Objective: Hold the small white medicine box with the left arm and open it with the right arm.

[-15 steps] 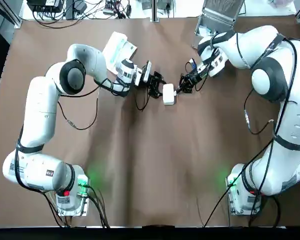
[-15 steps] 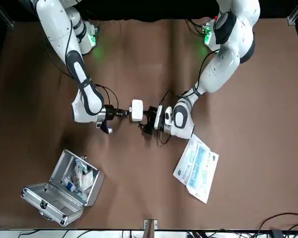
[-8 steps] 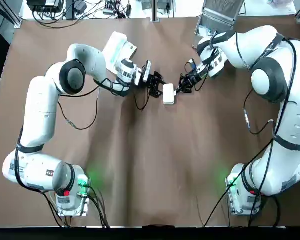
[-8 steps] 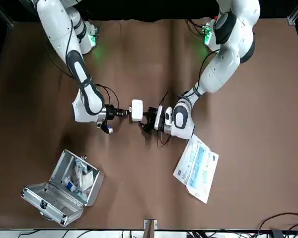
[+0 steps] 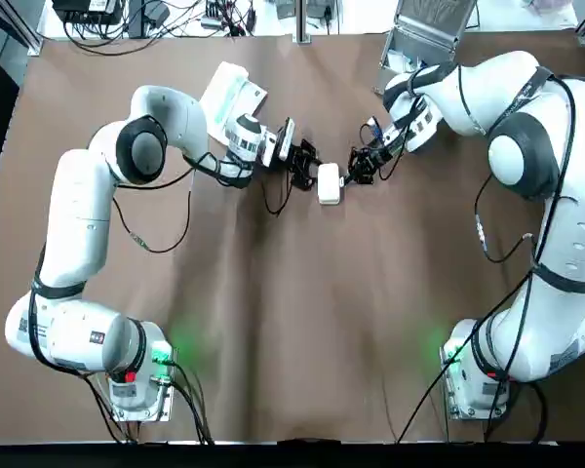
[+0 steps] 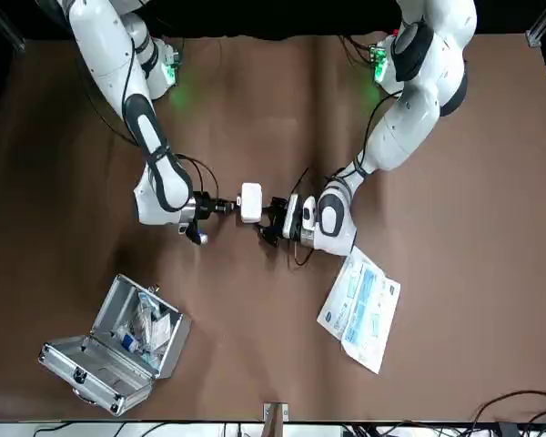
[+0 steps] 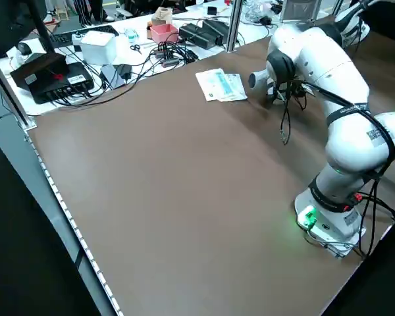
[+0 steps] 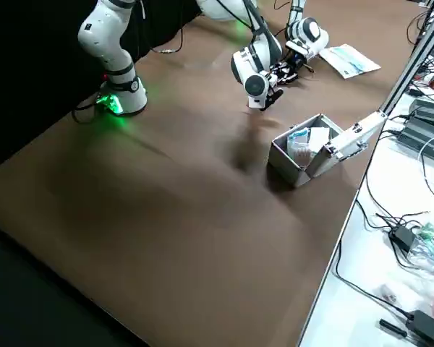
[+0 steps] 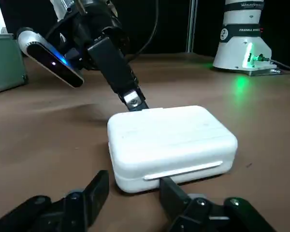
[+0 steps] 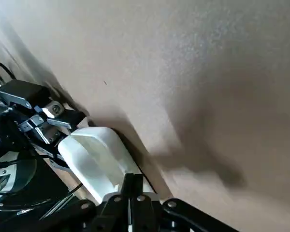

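Left wrist view: left claw spread open at white box near side; right claw pinched closed, tip touching its opposite side. Box sits mid-table, toward far edge. "FRANKA" on arm base. Open metal case, far-right corner, holds packets.

Smooth plastic box; matt table

Brown worktop. Open silver metal case, lid thrown back, near the far edge toward the right corner; small packets inside. White-and-blue printed packet, lying flat near the far edge, left of centre. Black cables beyond the far edge.
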